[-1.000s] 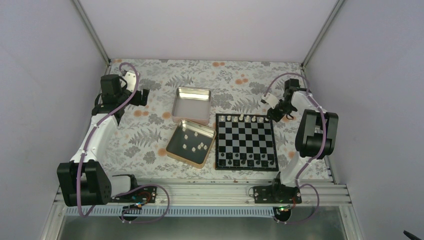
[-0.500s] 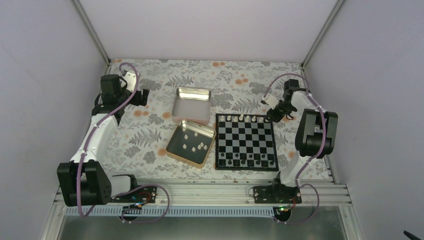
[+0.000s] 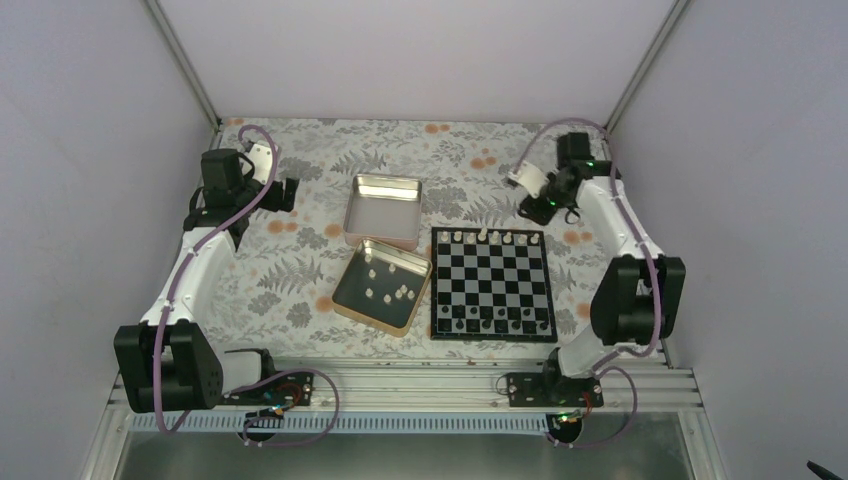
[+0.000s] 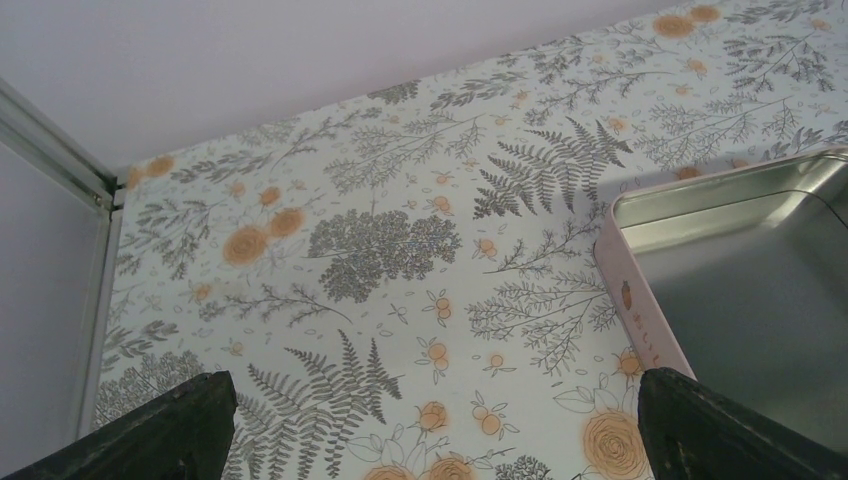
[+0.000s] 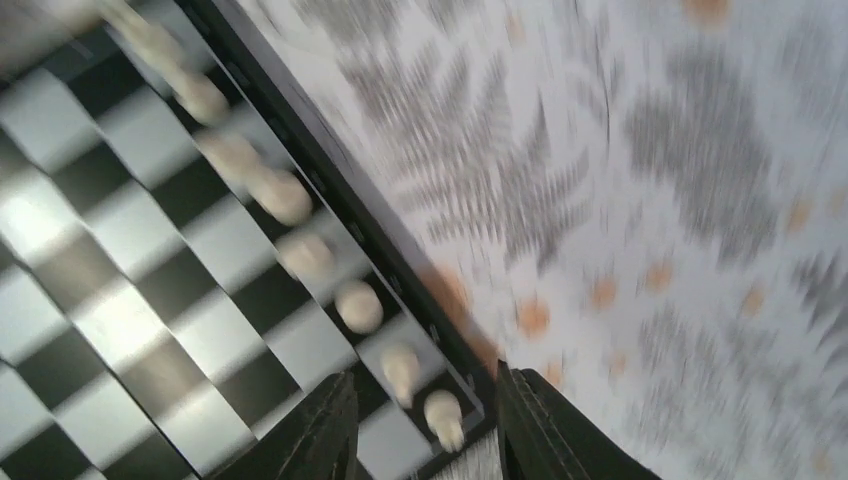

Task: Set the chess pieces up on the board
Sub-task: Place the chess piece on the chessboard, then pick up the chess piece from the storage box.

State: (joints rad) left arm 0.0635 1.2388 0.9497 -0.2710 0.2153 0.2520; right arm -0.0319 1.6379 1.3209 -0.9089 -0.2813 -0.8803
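Note:
The board [image 3: 491, 284] lies right of centre, with cream chess pieces [image 3: 485, 237] along its far row and tiny dark pieces along its near row. More cream pieces [image 3: 386, 291] lie loose in the tilted tin [image 3: 345, 300] left of the board. My right gripper [image 3: 537, 207] is open and empty, raised beyond the board's far right corner. The blurred right wrist view shows its jaws [image 5: 425, 405] open above that corner, over the row of cream pieces [image 5: 357, 305] on the board [image 5: 120, 330]. My left gripper [image 3: 290, 193] hangs open and empty at the far left.
An empty metal tin [image 3: 383, 186] stands behind the tin with pieces; its pink wall [image 4: 640, 320] shows in the left wrist view, right of my open left gripper [image 4: 430, 445]. A floral cloth [image 3: 290, 270] covers the table. Walls close in the sides and back.
My right gripper has risen and pulled back from the board's far right corner toward the back of the table. The left arm has not moved.

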